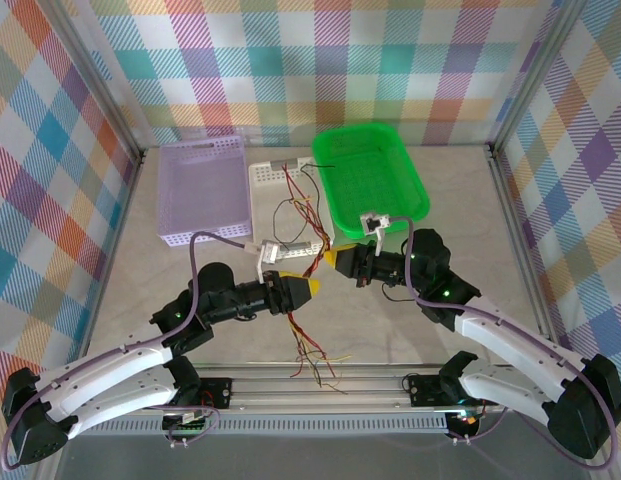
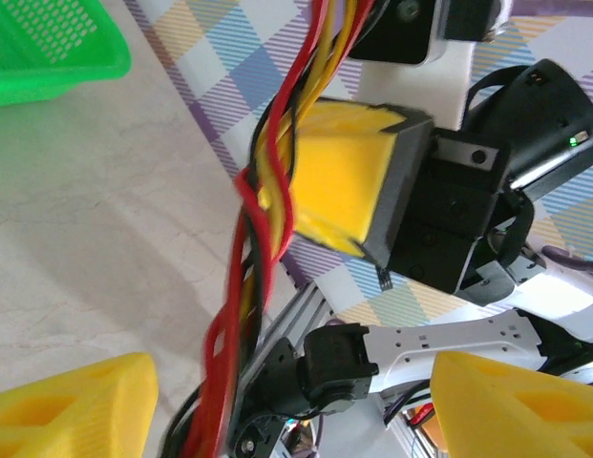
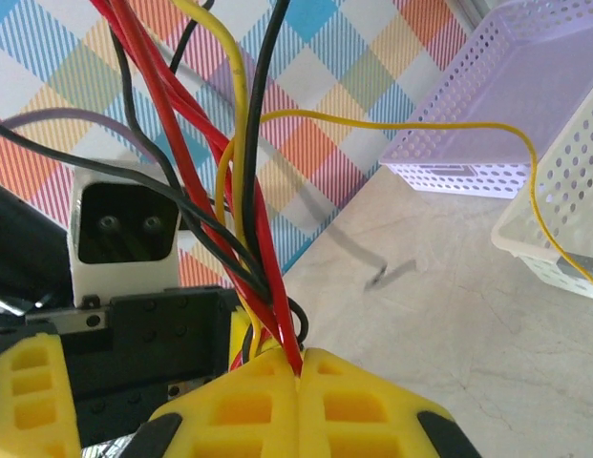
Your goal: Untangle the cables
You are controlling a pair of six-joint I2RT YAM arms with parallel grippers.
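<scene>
Plainly, the right gripper [image 3: 299, 358] was clamped on the twisted cables [image 3: 263, 239] above the worktop's [image 1: 470, 210] middle, loose ends trailing toward its near edge; the left gripper [image 1: 308, 288] gaped wide around them. Pinching one strand, then drawing away slowly, looked wisest.

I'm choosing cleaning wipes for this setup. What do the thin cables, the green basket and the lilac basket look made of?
The cables: probably wire under smooth plastic insulation, red, black and yellow; they bend and twist freely. The green basket: moulded plastic, bright and slightly glossy, with a perforated floor. The lilac basket: likely moulded plastic too, duller, with perforated walls.
</scene>
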